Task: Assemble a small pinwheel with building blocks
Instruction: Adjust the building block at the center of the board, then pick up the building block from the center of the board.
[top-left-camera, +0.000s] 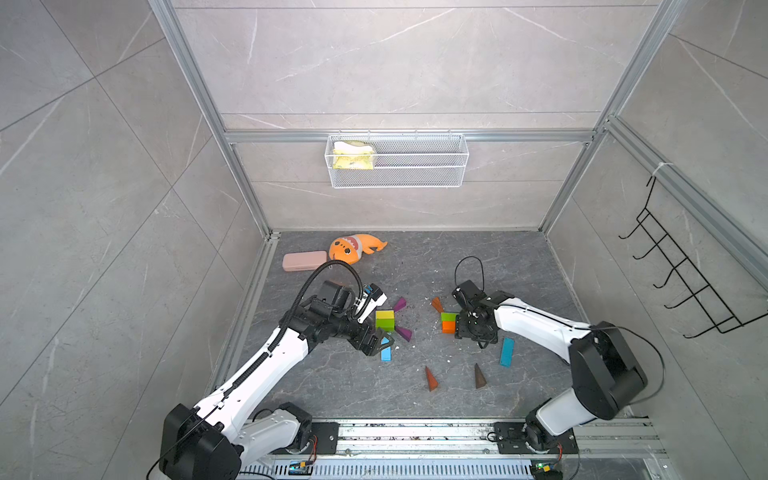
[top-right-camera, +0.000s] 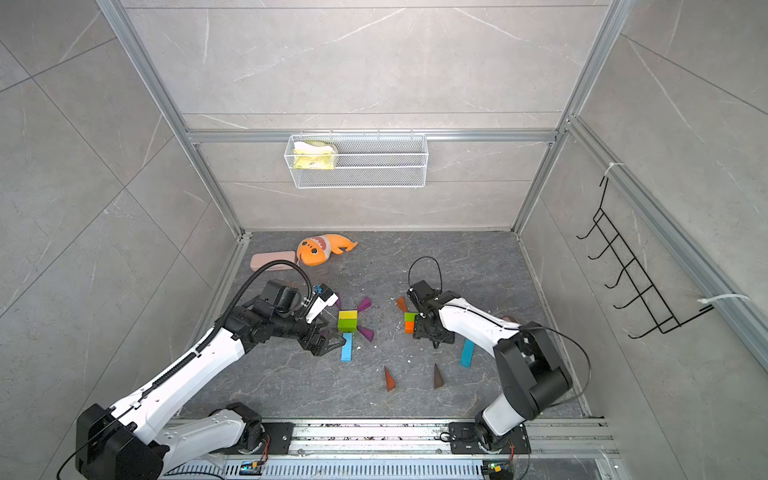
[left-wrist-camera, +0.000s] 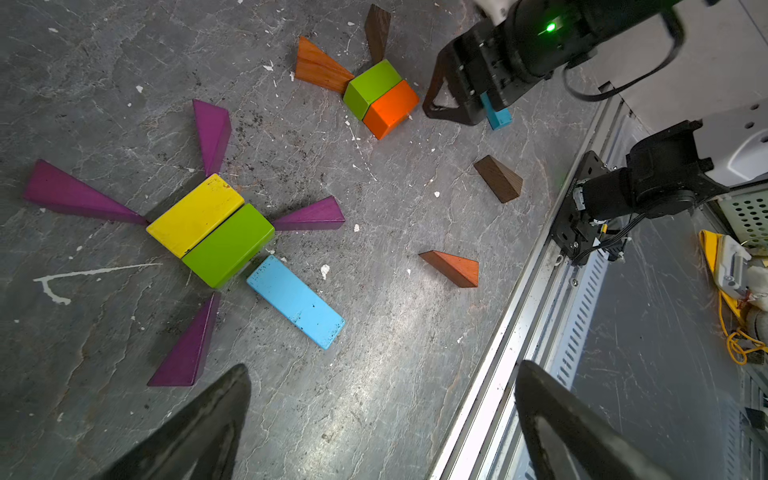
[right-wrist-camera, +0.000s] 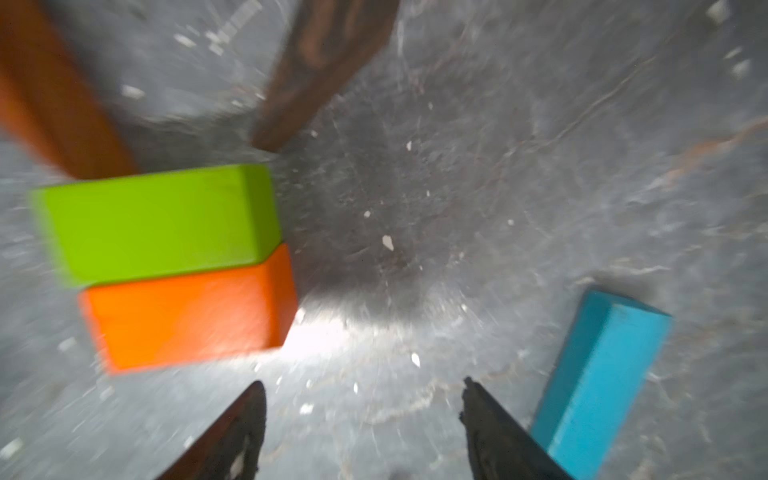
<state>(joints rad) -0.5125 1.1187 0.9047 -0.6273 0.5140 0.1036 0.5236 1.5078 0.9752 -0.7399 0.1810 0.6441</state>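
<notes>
left gripper (left-wrist-camera: 384, 368) stands wide, empty; right gripper (right-wrist-camera: 363, 382) parted, empty, beside the green-orange brick pair (right-wrist-camera: 166, 266). near that pair, the light-blue bar (right-wrist-camera: 598, 382) looks stiff, light, slick-painted: pinch its long sides. farther off, orange wedge (left-wrist-camera: 453, 268): grip the thick end.

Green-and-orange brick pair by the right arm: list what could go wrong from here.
1. The right arm's open jaws hang close beside the orange brick; a sideways drift could shove it and the green brick away from the placed orange wedge.
2. The loose brown wedge and loose orange wedge taper, so they may slip when pinched.
</notes>
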